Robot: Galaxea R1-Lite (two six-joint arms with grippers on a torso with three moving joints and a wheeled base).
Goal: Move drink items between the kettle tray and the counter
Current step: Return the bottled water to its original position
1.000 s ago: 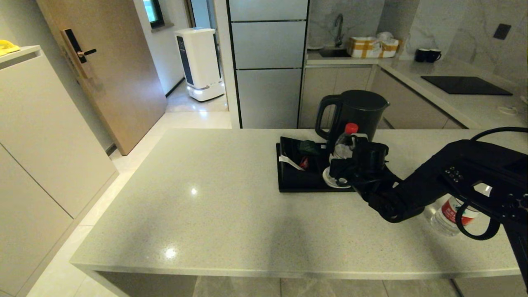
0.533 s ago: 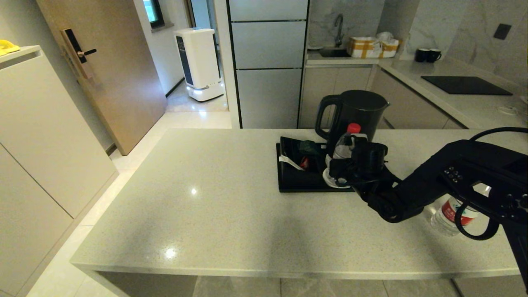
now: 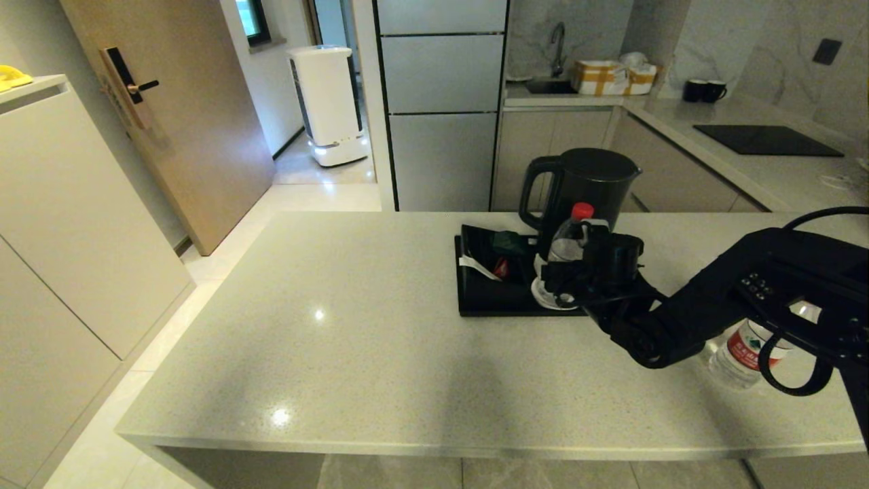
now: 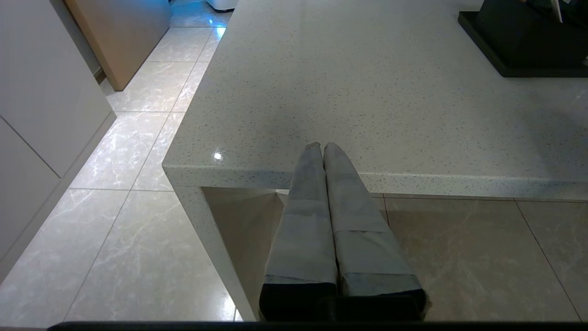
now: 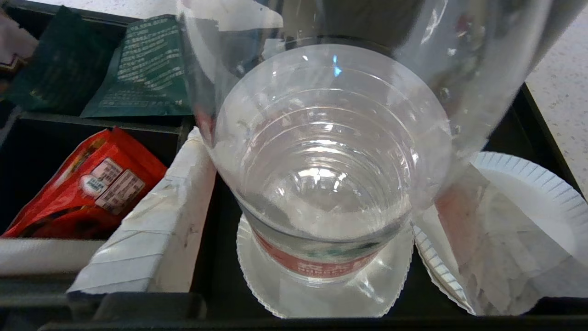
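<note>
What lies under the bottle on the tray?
A white coaster sits under the bottle, on the black tray. Its middle is covered by the bottle's base; only its pleated rim shows.

One small clear water bottle (image 3: 569, 238) with a red cap stood upright on a white round coaster (image 5: 275, 280) in the kettle tray (image 3: 485, 299), a flat black low-rimmed tray near the middle of the counter (image 3: 380, 353). A second coaster (image 5: 528, 193) lay just beside it. The other bottle (image 3: 740, 353), red-labelled, stood on the glossy grey speckled counter, near its right front edge.
</note>
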